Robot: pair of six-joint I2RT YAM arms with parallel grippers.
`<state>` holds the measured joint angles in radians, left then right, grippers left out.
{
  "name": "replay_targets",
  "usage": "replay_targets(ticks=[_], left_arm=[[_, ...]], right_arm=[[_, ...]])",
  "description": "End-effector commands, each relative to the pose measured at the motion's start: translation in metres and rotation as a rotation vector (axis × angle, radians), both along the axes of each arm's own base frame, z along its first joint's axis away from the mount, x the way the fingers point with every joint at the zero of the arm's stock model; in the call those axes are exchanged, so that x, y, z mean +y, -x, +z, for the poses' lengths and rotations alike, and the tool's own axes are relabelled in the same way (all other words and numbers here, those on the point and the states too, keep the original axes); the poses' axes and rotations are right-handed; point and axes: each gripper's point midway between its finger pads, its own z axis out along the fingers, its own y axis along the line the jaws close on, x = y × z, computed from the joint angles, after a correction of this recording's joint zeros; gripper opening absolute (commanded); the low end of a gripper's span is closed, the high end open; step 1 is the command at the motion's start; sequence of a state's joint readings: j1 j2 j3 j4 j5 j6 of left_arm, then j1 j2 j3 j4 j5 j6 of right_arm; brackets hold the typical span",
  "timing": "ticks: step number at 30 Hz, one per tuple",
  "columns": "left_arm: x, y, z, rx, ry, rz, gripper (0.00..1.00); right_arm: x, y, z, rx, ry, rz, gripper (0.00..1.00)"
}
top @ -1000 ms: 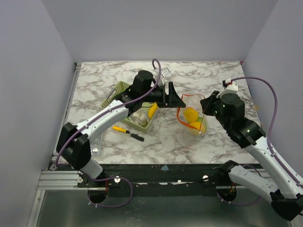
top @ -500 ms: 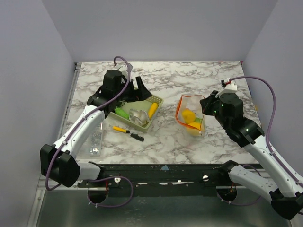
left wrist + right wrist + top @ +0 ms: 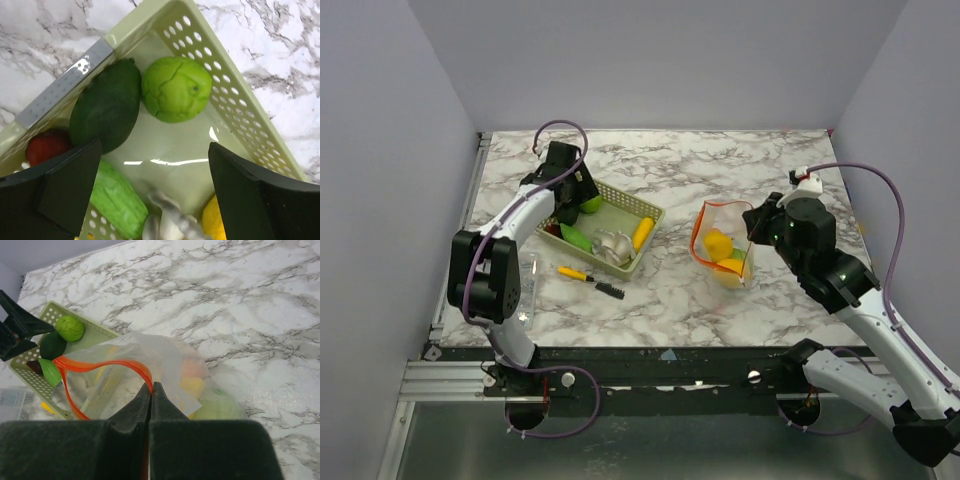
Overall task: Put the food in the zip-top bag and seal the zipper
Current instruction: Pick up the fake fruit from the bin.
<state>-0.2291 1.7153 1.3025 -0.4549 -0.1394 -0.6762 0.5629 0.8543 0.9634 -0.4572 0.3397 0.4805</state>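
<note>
The clear zip-top bag [image 3: 723, 245] stands open right of centre, with yellow, light green and orange food inside. My right gripper [image 3: 151, 385] is shut on its orange-red zipper [image 3: 100, 363] and holds the rim up; it also shows in the top view [image 3: 752, 228]. My left gripper [image 3: 155, 195] is open and empty, low over the far-left end of the basket [image 3: 570, 195]. Below it lie a light green ball [image 3: 176, 89], a dark green piece [image 3: 106, 111], a red piece [image 3: 47, 146], a light green elongated piece [image 3: 117, 205] and a yellow piece [image 3: 217, 220].
The pale green slotted basket [image 3: 642, 209] lies left of centre and also holds a grey-white object [image 3: 610, 245]. A yellow-and-black brush [image 3: 582, 274] lies in front of it. A clear box [image 3: 525, 290] sits at the table's left edge.
My left arm swung from beside the bag's mouth back left to the basket's far end. A light green piece now shows in the bag. The right gripper stayed put.
</note>
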Motion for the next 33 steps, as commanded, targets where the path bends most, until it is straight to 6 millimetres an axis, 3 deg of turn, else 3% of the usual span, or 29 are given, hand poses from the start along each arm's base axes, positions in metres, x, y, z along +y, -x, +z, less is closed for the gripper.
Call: replay_targets(ticks=[1,6,20,29,33], left_arm=[[0.001,-0.036,0.003,-0.025,0.012,0.061,0.87],[-0.014,-0.049,-0.010,0.003,0.101,0.075,0.85],[-0.017,-0.057,-0.039,0.122,0.175,0.225,0.79],[-0.020,-0.057,-0.048,0.142,0.227,0.284,0.55],[-0.021,-0.054,-0.047,0.146,0.227,0.266,0.40]], right_arm=[[0.001,0.001,0.010,-0.037,-0.042,-0.005,0.01],[0.002,0.001,0.009,-0.032,-0.045,-0.005,0.01],[0.006,-0.002,0.008,-0.022,-0.049,0.007,0.01],[0.005,-0.002,0.011,-0.028,-0.053,0.002,0.01],[0.005,-0.001,0.013,-0.033,-0.055,0.002,0.01]])
